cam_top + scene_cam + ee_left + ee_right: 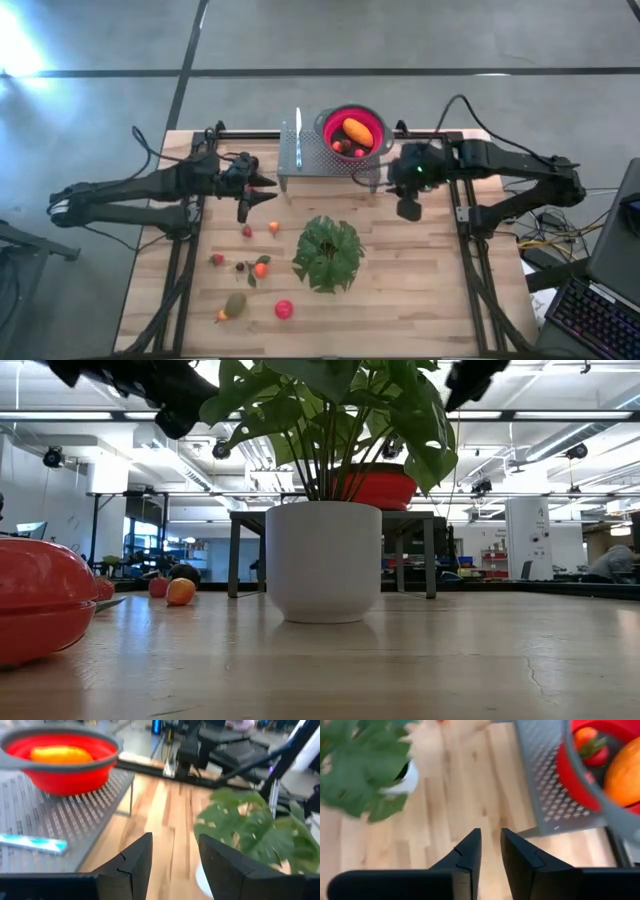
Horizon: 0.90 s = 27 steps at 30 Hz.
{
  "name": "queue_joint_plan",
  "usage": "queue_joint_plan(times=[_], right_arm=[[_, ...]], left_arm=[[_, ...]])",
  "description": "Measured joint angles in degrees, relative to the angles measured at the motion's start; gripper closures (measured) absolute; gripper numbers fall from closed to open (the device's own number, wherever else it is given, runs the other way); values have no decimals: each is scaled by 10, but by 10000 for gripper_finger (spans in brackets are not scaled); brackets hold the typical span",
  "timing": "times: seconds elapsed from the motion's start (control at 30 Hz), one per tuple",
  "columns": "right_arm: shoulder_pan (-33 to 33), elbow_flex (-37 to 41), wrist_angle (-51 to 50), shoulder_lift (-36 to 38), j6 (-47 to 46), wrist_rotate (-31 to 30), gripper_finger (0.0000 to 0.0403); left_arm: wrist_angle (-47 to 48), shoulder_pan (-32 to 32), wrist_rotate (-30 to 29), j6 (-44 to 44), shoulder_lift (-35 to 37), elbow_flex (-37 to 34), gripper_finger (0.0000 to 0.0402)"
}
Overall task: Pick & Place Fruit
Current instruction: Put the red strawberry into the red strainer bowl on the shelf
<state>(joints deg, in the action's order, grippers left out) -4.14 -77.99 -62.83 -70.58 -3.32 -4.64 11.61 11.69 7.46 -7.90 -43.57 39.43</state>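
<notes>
Several small fruits lie on the wooden table left of the plant: a red one [247, 231], an orange one [273, 228], an olive-green one [235, 304] and a red one [284, 309]. An orange oblong fruit [357, 131] and red ones [591, 746] lie in the red colander bowl [330, 118], which stands on a grey perforated rack [322, 160]. My left gripper [268, 192] [175, 840] hovers open left of the rack, with nothing between its fingers. My right gripper [408, 210] [490, 832] hangs above the table right of the rack, its fingers a narrow gap apart and holding nothing.
A green leafy plant [328, 252] in a white pot [323, 560] stands mid-table between the loose fruits and the right arm. A white and blue utensil [298, 135] lies on the rack's left part. Bare wood lies right of the plant [420, 290].
</notes>
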Motion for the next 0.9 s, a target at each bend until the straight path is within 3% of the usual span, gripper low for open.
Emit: queue_joint_plan(times=[0.1,0.27,0.5,0.7,0.9], right_arm=[[26,41,8,38,-25,0,353],[62,124,55,110,-75,0,371],[102,228,115,199,-128,-27,389],[115,283,138,246,-157,-67,394],[115,299,147,264,-162,-75,394]], left_arm=[[85,-20,-23,-6,0,36,235],[211,-93,-147,-54,-2,70,235],[294,-224,-276,-181,-18,69,235],[373,-299,-334,-352,-60,62,235],[479,-319,-330,-460,-115,63,235]])
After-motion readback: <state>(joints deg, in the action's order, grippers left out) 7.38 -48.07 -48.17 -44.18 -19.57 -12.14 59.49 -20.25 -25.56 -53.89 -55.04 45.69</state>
